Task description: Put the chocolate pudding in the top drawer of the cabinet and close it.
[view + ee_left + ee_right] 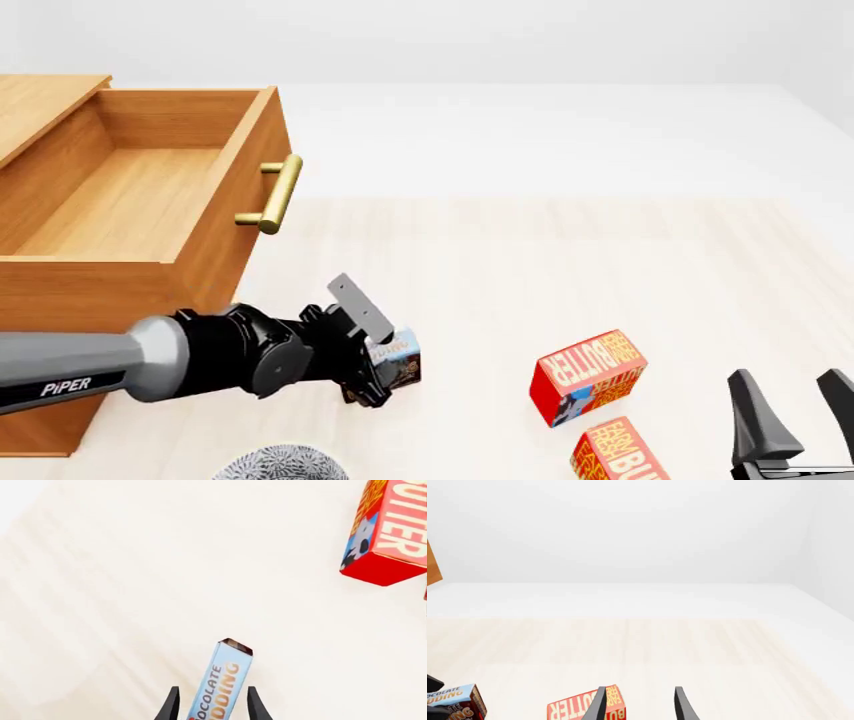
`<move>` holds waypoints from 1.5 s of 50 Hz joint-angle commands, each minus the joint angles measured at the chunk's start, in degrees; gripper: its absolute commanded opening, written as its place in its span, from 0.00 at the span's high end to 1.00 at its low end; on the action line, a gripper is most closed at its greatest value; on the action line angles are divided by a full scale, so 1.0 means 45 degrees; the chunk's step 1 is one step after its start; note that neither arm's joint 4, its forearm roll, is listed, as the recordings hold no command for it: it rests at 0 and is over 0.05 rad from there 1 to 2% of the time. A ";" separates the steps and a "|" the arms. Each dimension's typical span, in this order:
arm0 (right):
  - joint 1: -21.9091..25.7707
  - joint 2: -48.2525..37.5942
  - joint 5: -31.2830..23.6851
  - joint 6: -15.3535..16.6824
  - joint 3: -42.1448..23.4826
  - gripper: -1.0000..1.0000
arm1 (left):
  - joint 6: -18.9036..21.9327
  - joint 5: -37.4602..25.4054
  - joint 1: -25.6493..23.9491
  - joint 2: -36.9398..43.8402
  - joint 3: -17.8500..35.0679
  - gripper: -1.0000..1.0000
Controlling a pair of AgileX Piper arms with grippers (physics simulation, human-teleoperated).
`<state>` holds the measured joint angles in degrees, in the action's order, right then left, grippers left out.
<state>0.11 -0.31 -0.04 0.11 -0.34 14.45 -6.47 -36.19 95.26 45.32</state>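
The pudding (398, 357) is between the open left end effector (378, 370) fingers, resting on the bench (534, 270), just right of the cabinet (80, 300). Top drawer (147, 180) pulled open. Right end effector (787, 415) spread wide, holding nothing, near two butter boxes (587, 375).

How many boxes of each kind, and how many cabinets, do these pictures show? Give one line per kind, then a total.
Chocolate pudding box: 1, between the open left jaws
Butter boxes: 2
Cabinet, top drawer open: 1
Total: 4
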 commanded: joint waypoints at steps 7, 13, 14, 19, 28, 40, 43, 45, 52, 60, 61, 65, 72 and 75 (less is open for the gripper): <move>0.0000 0.0000 0.0000 0.0000 0.0000 0.00 | -0.0251 -0.0218 0.0878 -0.0296 -0.0049 1.00; 0.0000 0.0000 0.0000 0.0000 0.0000 0.00 | 0.0001 -0.0645 0.1008 -0.1080 -0.0108 1.00; 0.0000 0.0000 0.0000 0.0000 0.0000 0.00 | -0.0245 -0.0866 0.0797 -0.1177 0.0025 1.00; 0.0000 0.0000 0.0000 0.0000 0.0000 0.00 | -0.0494 -0.1302 0.0503 -0.1882 0.0046 1.00; 0.0000 0.0000 0.0000 0.0000 0.0000 0.00 | -0.0571 -0.1893 0.0423 -0.2615 0.0193 1.00; 0.0000 0.0000 0.0000 0.0000 0.0000 0.00 | -0.0649 -0.2709 -0.0043 -0.3576 0.0459 1.00; 0.0000 0.0000 0.0000 0.0000 0.0000 0.00 | -0.0684 -0.2953 -0.0220 -0.3786 0.0586 1.00; 0.0000 0.0000 0.0000 0.0000 0.0000 0.00 | -0.0552 -0.3069 -0.0407 -0.3964 0.0634 1.00; 0.0000 0.0000 0.0000 0.0000 0.0000 0.00 | -0.0611 -0.3493 -0.0884 -0.4256 0.0955 1.00; 0.0000 0.0000 0.0000 0.0000 0.0000 0.00 | -0.0323 -0.4040 -0.0965 -0.4856 0.1418 1.00; 0.0000 0.0000 0.0000 0.0000 0.0000 0.00 | -0.0380 -0.4152 -0.1066 -0.4916 0.1509 1.00; 0.0000 0.0000 0.0000 0.0000 0.0000 0.00 | -0.0086 -0.4421 -0.1114 -0.5345 0.1660 1.00; 0.0000 0.0000 0.0000 0.0000 0.0000 0.00 | 0.0604 -0.4795 -0.0913 -0.5887 0.1894 1.00; 0.0000 0.0000 0.0000 0.0000 0.0000 0.00 | 0.0771 -0.4833 -0.0802 -0.5952 0.1950 1.00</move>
<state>0.11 -0.31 -0.04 0.11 -0.34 14.26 -26.21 -40.37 71.36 52.62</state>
